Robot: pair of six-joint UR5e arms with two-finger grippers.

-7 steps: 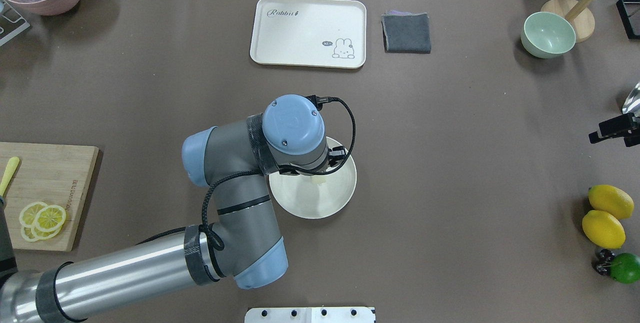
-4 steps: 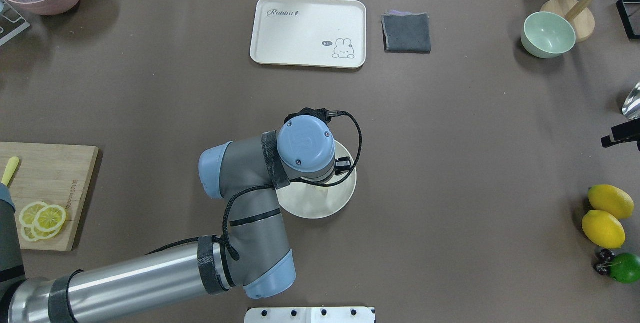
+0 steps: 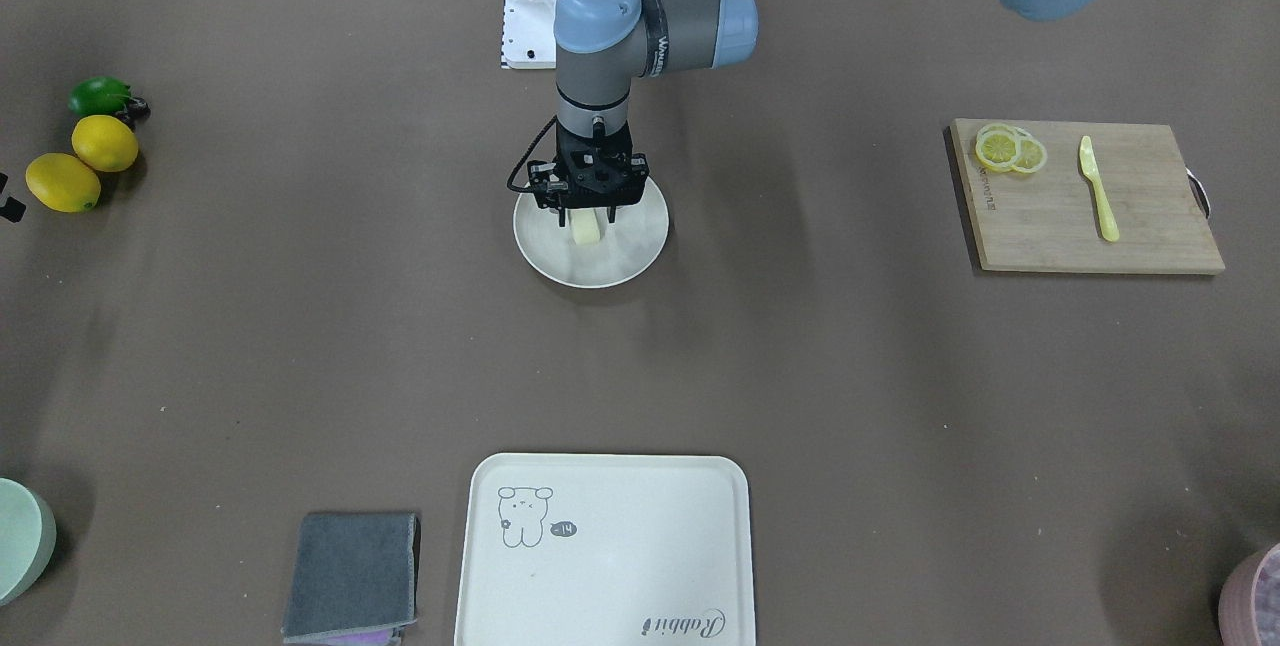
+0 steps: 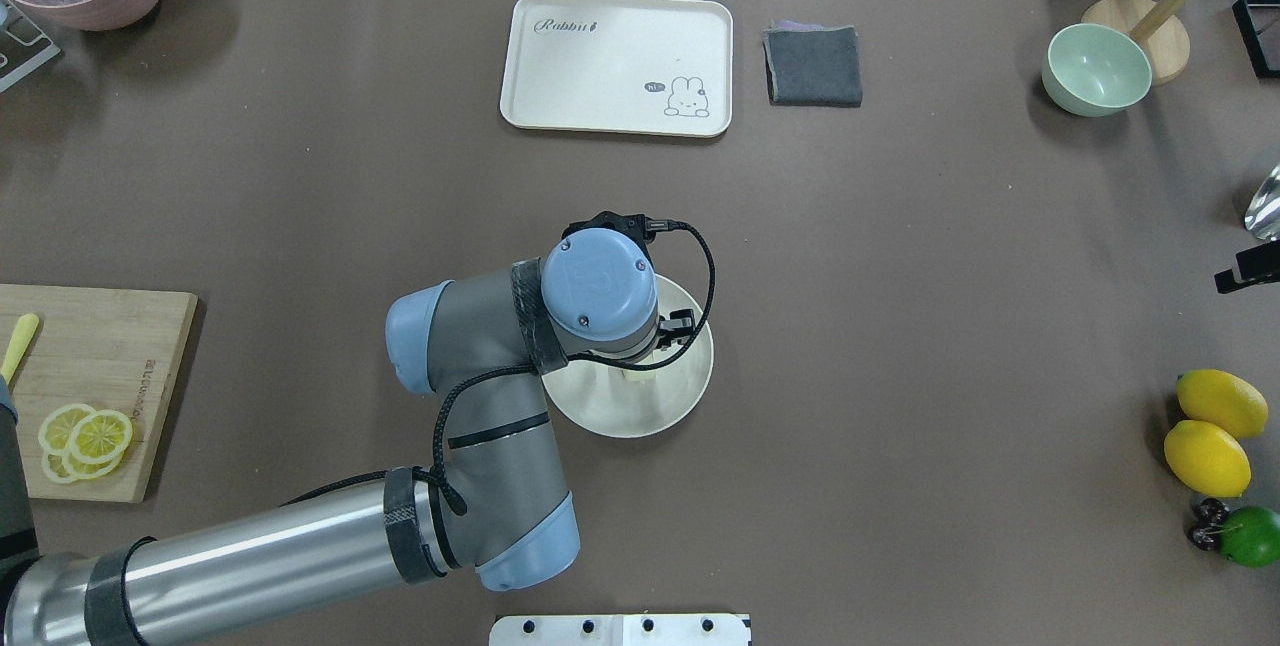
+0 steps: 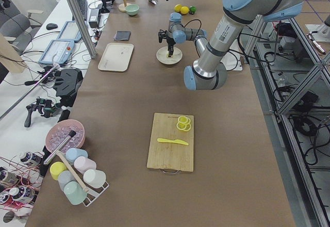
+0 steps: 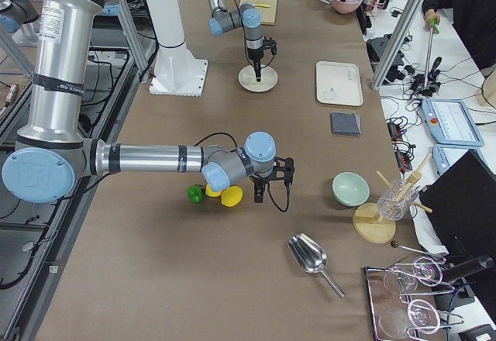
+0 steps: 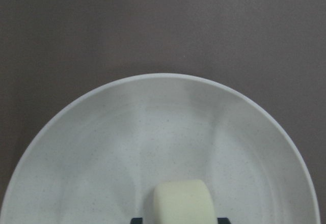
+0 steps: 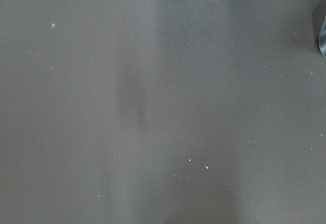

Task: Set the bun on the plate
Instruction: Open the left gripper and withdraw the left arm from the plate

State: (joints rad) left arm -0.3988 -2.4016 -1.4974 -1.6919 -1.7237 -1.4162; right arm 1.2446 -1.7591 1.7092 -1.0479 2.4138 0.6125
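Note:
The bun (image 3: 586, 229), a small pale cream lump, lies on the round cream-white plate (image 3: 600, 266) near the table's middle. My left gripper (image 3: 586, 218) points straight down over it, open, with a finger on each side of the bun and a small gap to each. The left wrist view shows the bun (image 7: 183, 203) low in the plate (image 7: 153, 132). From overhead the wrist hides most of the bun (image 4: 640, 373). My right gripper (image 6: 271, 194) hovers over bare table near the lemons; it is open.
A cream tray (image 4: 616, 64) and a grey cloth (image 4: 813, 66) lie at the far side. A cutting board (image 4: 95, 391) with lemon slices is at the left edge. Two lemons (image 4: 1212, 431), a lime and a green bowl (image 4: 1096, 69) are on the right.
The left wrist came down over the plate. The bun now shows on the plate under the wrist. The right gripper drew back towards the right edge.

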